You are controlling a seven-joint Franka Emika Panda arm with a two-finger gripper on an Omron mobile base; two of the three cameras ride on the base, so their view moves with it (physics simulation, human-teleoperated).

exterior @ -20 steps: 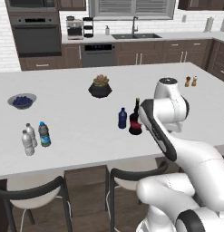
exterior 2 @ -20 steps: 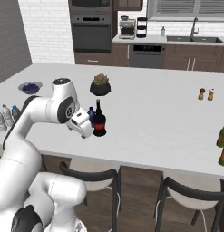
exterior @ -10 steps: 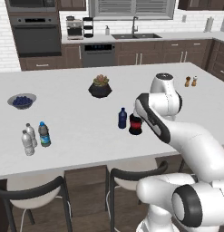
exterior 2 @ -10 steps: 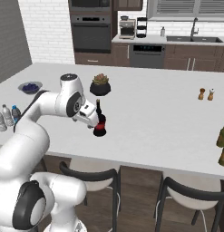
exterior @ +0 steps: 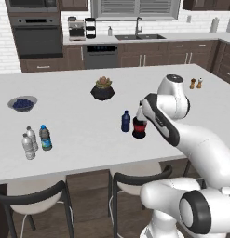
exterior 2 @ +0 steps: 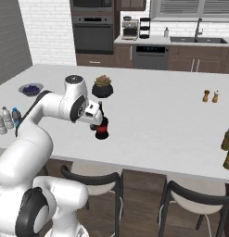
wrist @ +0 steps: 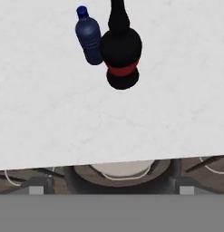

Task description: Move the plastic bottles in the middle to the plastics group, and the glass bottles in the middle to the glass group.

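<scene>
Pincer [exterior: 140, 117] spread wide, empty, beside the glass bottle [exterior: 139, 128].
Dark blue bottle [exterior: 125, 121] stands just beside that one; bare desk [exterior: 88, 139] runs from both toward the near edge.

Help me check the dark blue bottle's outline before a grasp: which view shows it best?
The hand view: the dark blue bottle is large, with cap and body clear. The left base view shows it small beside the red-banded bottle; in the right base view the arm covers it.
</scene>
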